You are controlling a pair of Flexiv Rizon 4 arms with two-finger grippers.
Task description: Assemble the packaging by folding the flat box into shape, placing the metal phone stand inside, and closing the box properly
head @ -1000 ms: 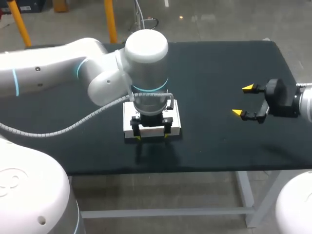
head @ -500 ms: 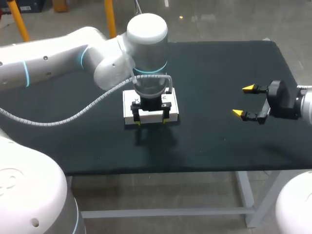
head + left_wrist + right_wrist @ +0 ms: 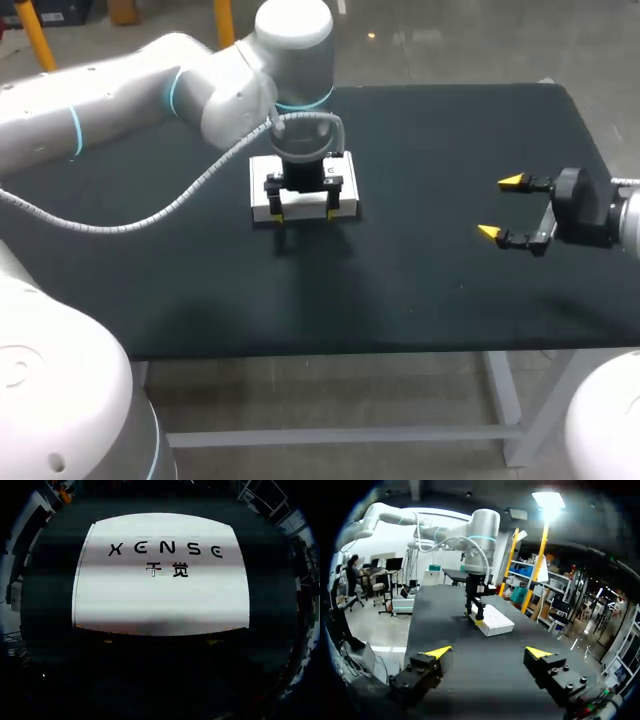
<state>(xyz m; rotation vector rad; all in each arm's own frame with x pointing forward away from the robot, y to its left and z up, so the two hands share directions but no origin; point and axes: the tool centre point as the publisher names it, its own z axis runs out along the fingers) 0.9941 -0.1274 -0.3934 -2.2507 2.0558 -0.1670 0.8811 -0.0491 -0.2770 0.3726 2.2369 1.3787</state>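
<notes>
A white box (image 3: 300, 168) lies flat and closed on the black table (image 3: 440, 130), left of the middle. In the left wrist view its printed lid (image 3: 160, 590) fills the upper middle of the picture. My left gripper (image 3: 304, 214) points down at the box's near edge, open, its yellow tips (image 3: 278, 216) against that side and nothing held between them. From the right wrist view the box (image 3: 496, 621) lies far ahead, with the left gripper (image 3: 477, 616) at its long left side. My right gripper (image 3: 499, 207) hangs open and empty over the table's right side, also seen as the right gripper (image 3: 488, 652) in its own view.
Bare black tabletop lies between the box and the right gripper. The table's front edge (image 3: 330, 350) runs well in front of the box. The left arm (image 3: 150, 90) crosses the table's back left.
The left arm has drawn back toward the table's far side, and the box has slid that way with the fingers at its near edge. The right gripper has barely moved.
</notes>
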